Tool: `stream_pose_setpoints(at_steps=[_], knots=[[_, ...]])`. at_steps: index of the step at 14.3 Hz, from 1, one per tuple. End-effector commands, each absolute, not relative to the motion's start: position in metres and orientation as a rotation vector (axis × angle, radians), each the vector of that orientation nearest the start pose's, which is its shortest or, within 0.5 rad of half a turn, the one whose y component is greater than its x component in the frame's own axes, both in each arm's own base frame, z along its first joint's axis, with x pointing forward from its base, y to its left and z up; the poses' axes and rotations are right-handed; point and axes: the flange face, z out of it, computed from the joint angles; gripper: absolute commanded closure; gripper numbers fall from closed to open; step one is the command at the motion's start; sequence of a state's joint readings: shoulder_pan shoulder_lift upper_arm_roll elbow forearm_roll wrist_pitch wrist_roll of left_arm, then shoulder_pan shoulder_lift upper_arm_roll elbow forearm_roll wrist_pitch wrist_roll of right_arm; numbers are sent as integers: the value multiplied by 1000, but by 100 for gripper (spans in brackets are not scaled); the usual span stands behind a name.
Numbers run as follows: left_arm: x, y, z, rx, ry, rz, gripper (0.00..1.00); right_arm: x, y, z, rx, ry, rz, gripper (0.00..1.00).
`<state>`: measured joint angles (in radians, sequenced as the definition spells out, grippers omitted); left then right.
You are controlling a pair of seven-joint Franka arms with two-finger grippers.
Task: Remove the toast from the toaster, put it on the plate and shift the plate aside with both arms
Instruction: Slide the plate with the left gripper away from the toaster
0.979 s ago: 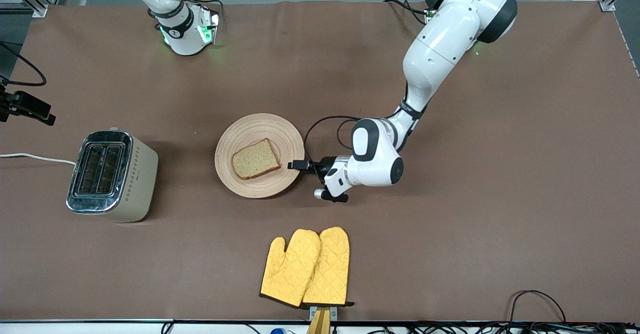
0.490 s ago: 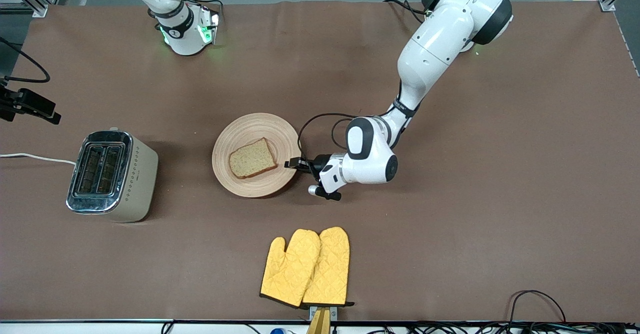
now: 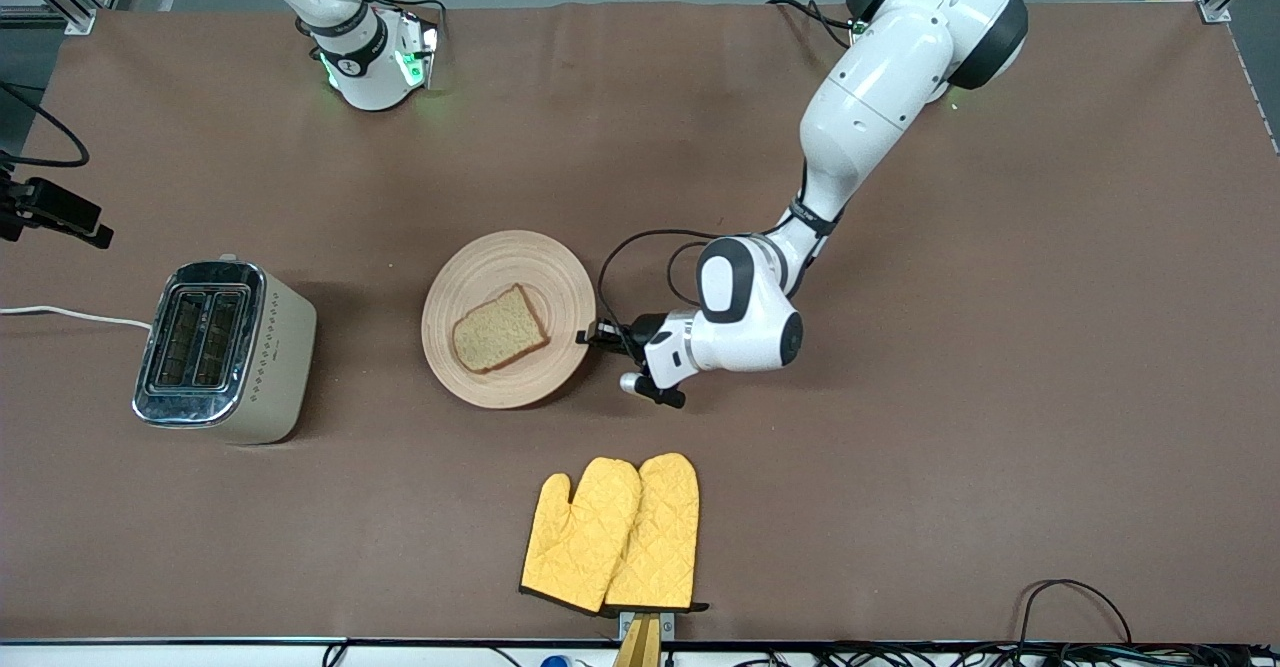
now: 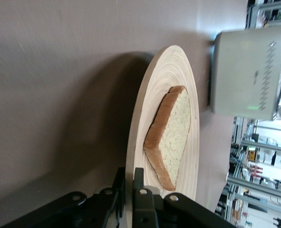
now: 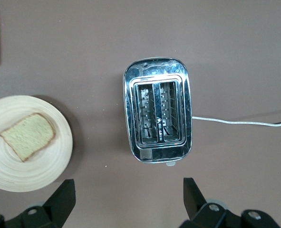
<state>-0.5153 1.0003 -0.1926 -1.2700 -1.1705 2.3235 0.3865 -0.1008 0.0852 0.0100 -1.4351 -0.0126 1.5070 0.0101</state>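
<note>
The round light-wood plate (image 3: 508,287) lies mid-table with the brown toast (image 3: 498,329) flat on it. My left gripper (image 3: 592,337) is shut on the plate's rim at the side toward the left arm's end; in the left wrist view the gripper (image 4: 129,180) has one finger above and one below the plate's rim (image 4: 135,118), with the toast (image 4: 171,135) just past the fingers. My right gripper (image 5: 128,199) is open and empty, high over the table beside the toaster (image 5: 158,114). The plate (image 5: 54,168) and toast (image 5: 27,136) also show there.
A cream and chrome toaster (image 3: 222,352) with empty slots stands toward the right arm's end, its white cord (image 3: 70,314) running off the table. A pair of yellow oven mitts (image 3: 615,532) lies nearer the front camera than the plate. Cables (image 3: 1080,607) lie along the front edge.
The plate with the toast has slid a little toward the toaster and turned slightly, with my left gripper now shut on its rim. The right arm has hardly moved.
</note>
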Motion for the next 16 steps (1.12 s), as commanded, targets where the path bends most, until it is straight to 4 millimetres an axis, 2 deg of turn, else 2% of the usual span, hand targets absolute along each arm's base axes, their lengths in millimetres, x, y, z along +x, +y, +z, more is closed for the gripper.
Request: stream_pose_setpoints(at_steps=[1, 2, 4, 6, 9, 11, 13, 15, 16], knots=[[640, -399, 220, 2064, -170, -202, 100, 571, -56, 636, -3129, 182, 2, 0], [655, -364, 225, 2059, -201, -231, 100, 571, -53, 636, -3129, 175, 7, 0], [674, -310, 234, 2035, -249, -281, 100, 570, -52, 636, -3129, 170, 19, 0], [692, -232, 234, 2010, -279, -287, 100, 570, -52, 635, -3129, 170, 21, 0], [708, -100, 232, 2039, -369, -236, 100, 568, -52, 635, -3130, 168, 38, 0], [703, -21, 223, 2055, -376, -241, 100, 568, -51, 635, -3130, 165, 40, 0], [694, 49, 214, 2067, -399, -193, 100, 568, -48, 635, -3130, 158, 40, 0], [682, 104, 191, 2039, -399, -130, 100, 568, -48, 635, -3130, 161, 38, 0], [675, 126, 180, 2026, -397, -105, 100, 568, -48, 635, -3130, 161, 38, 0]])
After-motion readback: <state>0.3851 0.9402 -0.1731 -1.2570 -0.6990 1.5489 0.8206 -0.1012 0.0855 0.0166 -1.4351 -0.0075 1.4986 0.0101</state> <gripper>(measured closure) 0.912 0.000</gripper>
